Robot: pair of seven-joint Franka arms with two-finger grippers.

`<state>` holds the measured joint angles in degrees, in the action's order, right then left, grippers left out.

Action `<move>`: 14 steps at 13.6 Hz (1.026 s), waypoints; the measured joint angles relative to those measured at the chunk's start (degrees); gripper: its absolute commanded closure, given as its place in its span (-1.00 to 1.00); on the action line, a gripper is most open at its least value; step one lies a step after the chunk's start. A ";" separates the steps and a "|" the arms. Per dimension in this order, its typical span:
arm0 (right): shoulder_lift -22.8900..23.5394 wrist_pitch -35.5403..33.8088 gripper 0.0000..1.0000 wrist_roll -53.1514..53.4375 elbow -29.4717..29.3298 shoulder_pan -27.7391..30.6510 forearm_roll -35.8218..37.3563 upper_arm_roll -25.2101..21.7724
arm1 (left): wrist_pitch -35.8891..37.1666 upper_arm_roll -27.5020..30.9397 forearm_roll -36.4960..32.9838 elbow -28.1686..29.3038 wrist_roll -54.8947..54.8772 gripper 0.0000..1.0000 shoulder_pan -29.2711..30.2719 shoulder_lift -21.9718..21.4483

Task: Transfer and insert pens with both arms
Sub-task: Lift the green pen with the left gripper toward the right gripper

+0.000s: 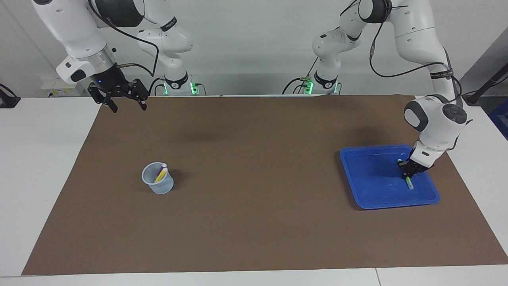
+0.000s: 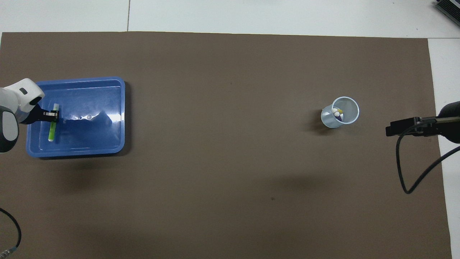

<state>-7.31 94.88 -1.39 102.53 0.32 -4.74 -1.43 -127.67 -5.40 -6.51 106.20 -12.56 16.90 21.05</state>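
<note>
Left gripper (image 1: 409, 170) was down in the blue tray (image 1: 369, 190) at the left arm's end of the table, fingers clamped on the green pen (image 1: 408, 182) – pen lying on the tray floor, pointing roughly 11 to 5 o'clock in the facing view. Right gripper (image 1: 126, 102) hung wide open and empty over the brown mat (image 1: 254, 222) edge, waiting. Yellow pen (image 1: 161, 175) and purple pen (image 1: 160, 170) stood tilted in the clear cup (image 1: 158, 184) – about 5 o'clock from the right gripper in that view.
</note>
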 measured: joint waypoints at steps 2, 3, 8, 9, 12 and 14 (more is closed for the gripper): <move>-0.18 -1.76 -1.00 -0.10 0.00 0.00 0.00 0.00 | 4.92 -0.45 -0.07 -3.70 0.00 1.00 -0.69 -0.73; -0.32 -2.45 -1.00 -0.37 0.00 0.00 0.00 0.02 | 5.79 -0.60 -0.07 -4.48 0.00 1.00 -0.89 -1.29; -1.03 -2.97 -1.00 -3.59 0.06 -0.03 0.00 0.18 | 10.43 -3.72 5.48 -4.74 4.98 1.00 -2.12 -2.44; -1.07 -2.97 -1.00 -3.67 0.06 -0.04 -0.01 0.50 | 12.70 -3.97 7.95 -4.78 7.99 1.00 -3.14 -2.67; -1.08 -1.88 -1.00 -3.67 0.08 -0.17 -1.47 1.83 | 19.80 -4.19 16.54 -4.86 16.18 1.00 -5.19 -4.47; -1.08 -1.44 -1.00 -3.61 0.16 -0.18 -3.80 1.89 | 22.53 -4.28 19.39 -4.87 24.69 1.00 -7.67 -6.09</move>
<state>-8.39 93.44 -5.01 102.69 0.14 -8.54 0.46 -105.15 -9.68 12.88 101.33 12.13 9.23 14.96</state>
